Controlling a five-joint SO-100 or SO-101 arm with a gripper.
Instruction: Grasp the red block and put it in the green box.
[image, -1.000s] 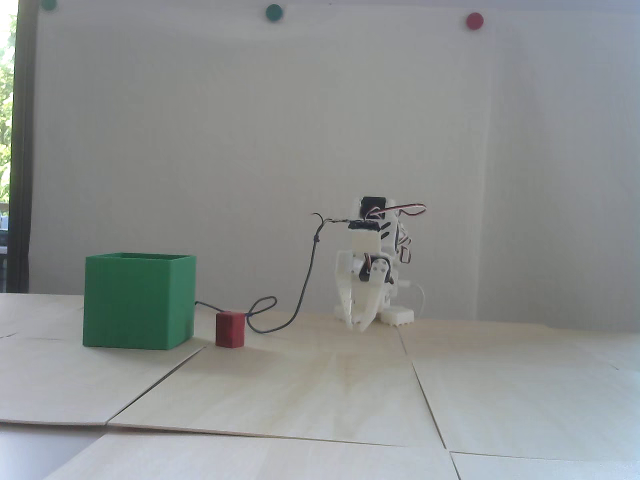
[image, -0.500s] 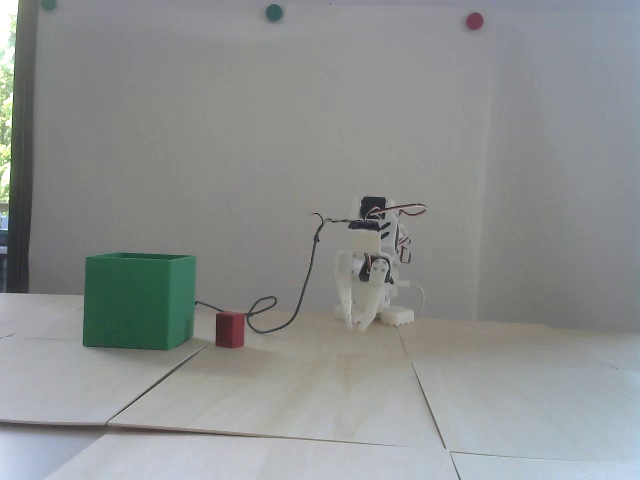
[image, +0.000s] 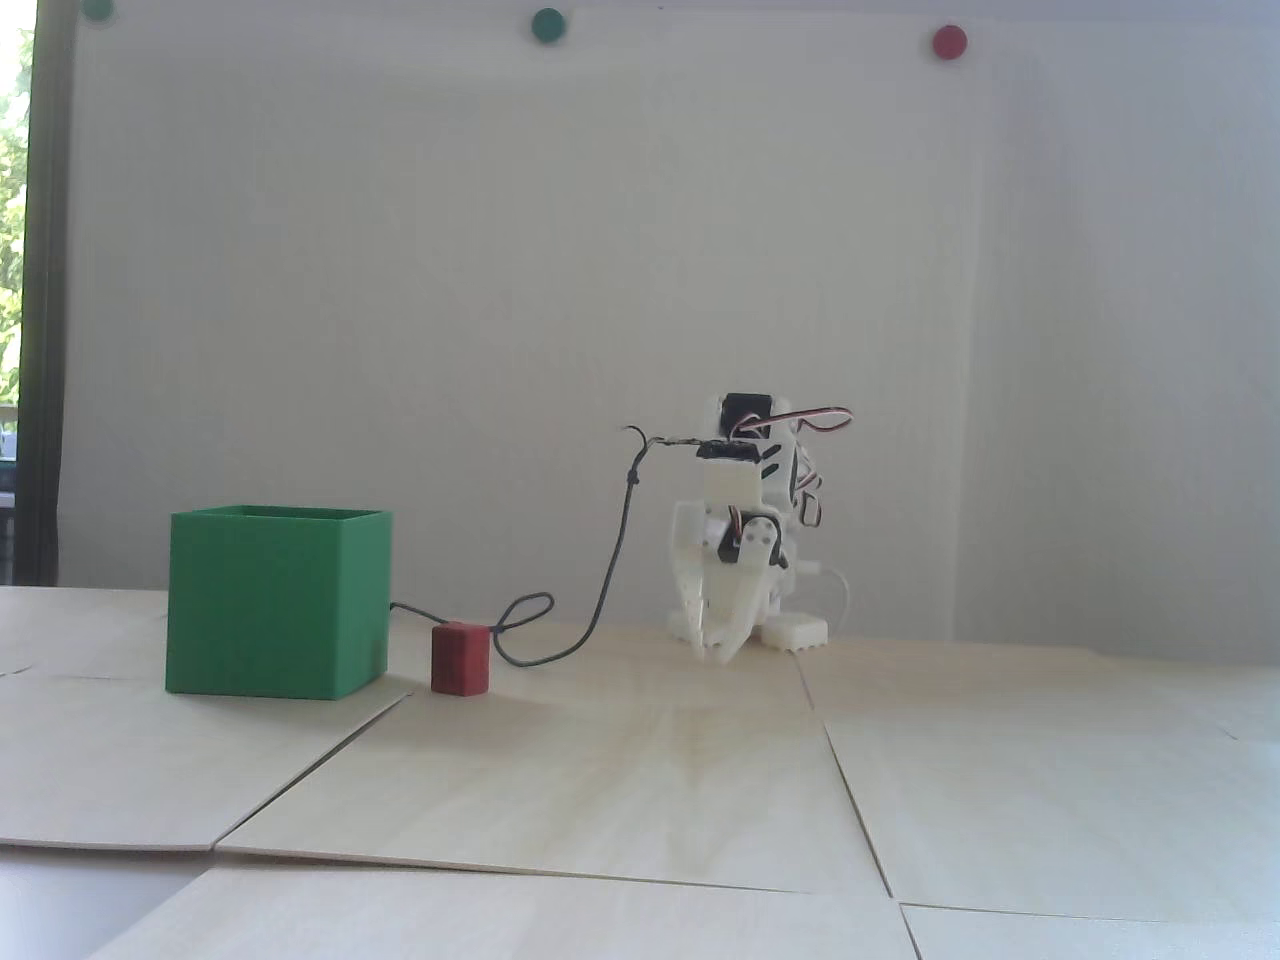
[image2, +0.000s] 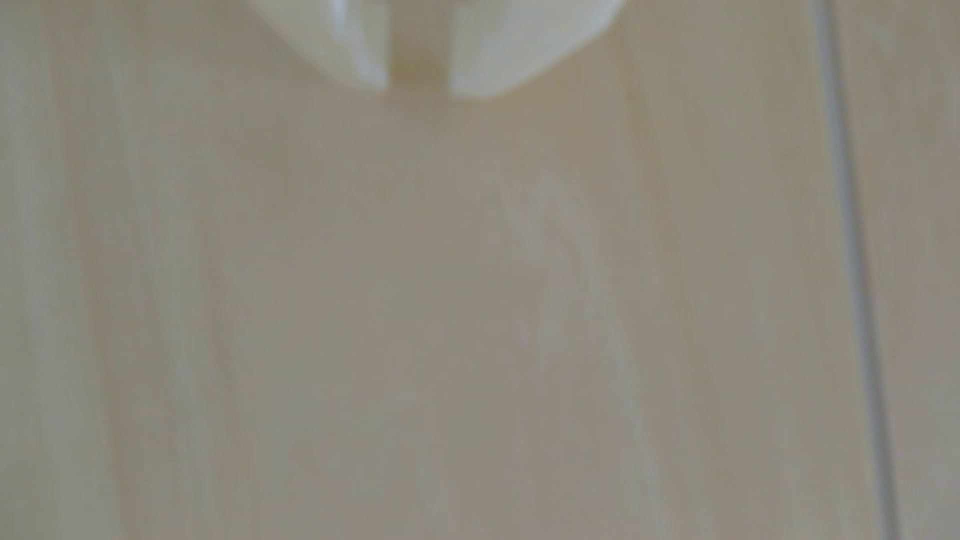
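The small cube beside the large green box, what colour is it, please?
Dark matte red cube, clearest in the fixed view.

No readable txt, labels, brands or nos. anywhere in either view; nothing printed on any item, wall or table.

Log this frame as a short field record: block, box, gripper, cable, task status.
red block: on the wooden table, just right of the box in the fixed view, not touching it
green box: upright, open top, inside not visible
gripper: pointing down near the table, empty; the wrist view shows a narrow gap between its tips
cable: dark, loops on the table behind the block
status: block not yet grasped
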